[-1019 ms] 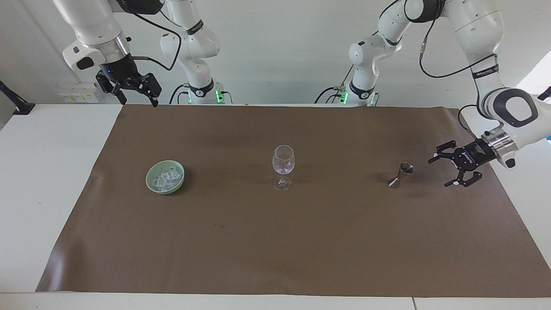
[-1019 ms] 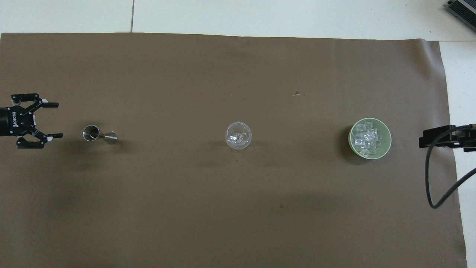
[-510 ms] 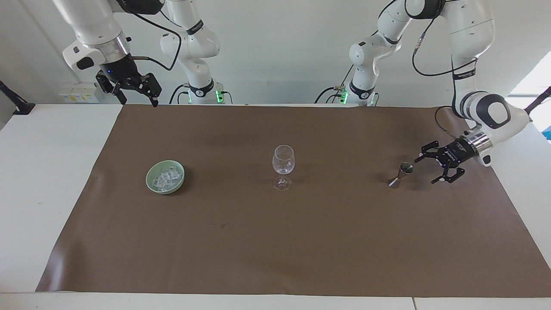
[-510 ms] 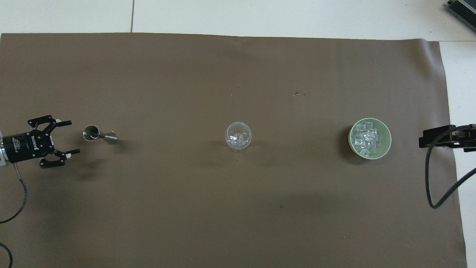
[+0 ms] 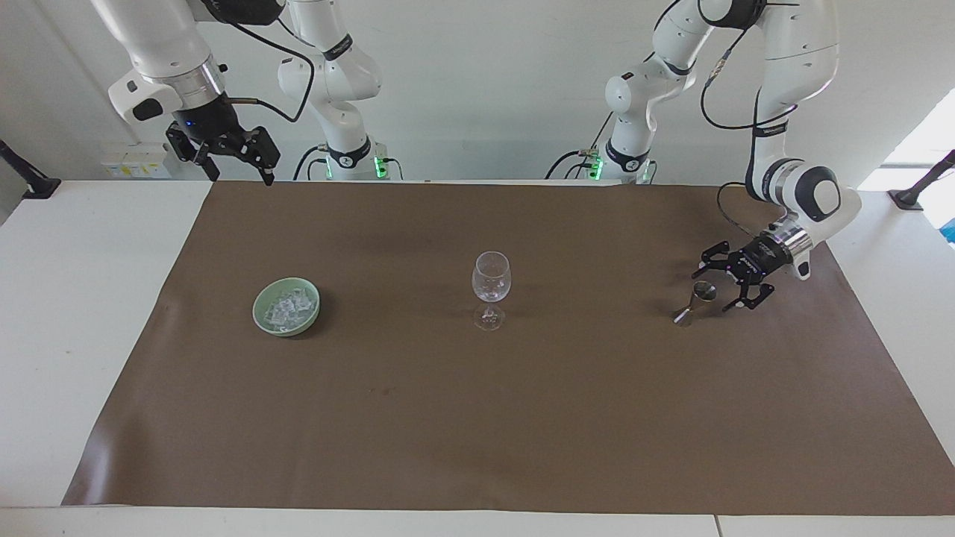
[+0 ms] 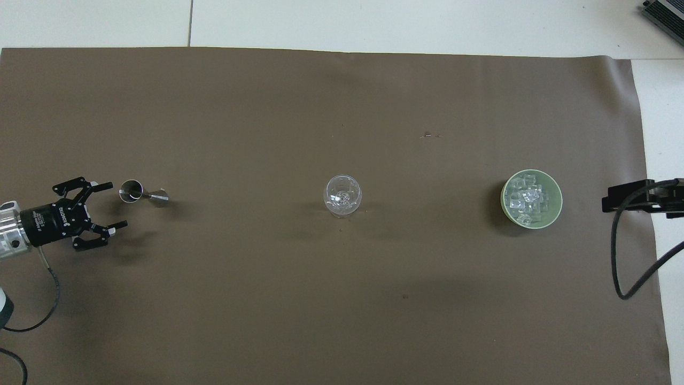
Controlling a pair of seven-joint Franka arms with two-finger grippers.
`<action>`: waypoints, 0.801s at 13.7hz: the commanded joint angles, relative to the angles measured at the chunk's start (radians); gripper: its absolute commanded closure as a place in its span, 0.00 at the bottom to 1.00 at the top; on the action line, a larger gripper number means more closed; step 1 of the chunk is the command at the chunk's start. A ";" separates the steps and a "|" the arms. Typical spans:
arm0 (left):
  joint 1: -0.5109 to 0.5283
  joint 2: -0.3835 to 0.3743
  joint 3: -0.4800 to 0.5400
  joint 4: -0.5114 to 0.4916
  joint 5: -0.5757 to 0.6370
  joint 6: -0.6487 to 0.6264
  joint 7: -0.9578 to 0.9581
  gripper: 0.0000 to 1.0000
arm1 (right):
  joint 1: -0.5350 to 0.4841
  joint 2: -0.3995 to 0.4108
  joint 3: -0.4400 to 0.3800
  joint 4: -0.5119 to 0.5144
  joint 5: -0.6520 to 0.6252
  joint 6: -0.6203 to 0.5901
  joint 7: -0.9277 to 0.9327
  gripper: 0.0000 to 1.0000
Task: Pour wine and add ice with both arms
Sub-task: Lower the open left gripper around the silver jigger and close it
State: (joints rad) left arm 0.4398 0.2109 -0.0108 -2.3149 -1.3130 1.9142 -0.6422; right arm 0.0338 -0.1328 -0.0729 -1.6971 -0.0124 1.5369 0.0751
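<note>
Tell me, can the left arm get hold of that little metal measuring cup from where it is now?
Probably yes. The left tool is open, right beside the metal measuring cup and level with it, with nothing between them. It has not closed on it yet.

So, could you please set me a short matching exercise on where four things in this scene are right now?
Things:
1. ice
2. wine glass
3. measuring cup
4. right gripper

Places or states:
A. stands upright in the middle of the brown mat
B. hangs open above the mat, waiting
C. lies in the green bowl
D. stands just in front of the open left gripper

Pairs: 1-C, 2-A, 3-D, 4-B
</note>
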 commanded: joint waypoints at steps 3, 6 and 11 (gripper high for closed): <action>-0.059 -0.047 -0.005 -0.083 -0.146 0.077 0.070 0.00 | -0.008 -0.018 0.004 -0.018 0.022 0.002 -0.011 0.00; -0.089 -0.041 -0.005 -0.084 -0.187 0.131 0.098 0.00 | -0.008 -0.018 0.005 -0.018 0.020 0.002 -0.011 0.00; -0.104 -0.051 -0.008 -0.123 -0.281 0.126 0.136 0.00 | -0.008 -0.018 0.004 -0.018 0.022 0.002 -0.011 0.00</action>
State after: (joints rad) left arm 0.3656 0.1950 -0.0246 -2.3937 -1.5335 2.0163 -0.5322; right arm 0.0338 -0.1328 -0.0729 -1.6972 -0.0124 1.5369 0.0751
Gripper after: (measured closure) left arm 0.000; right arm 0.000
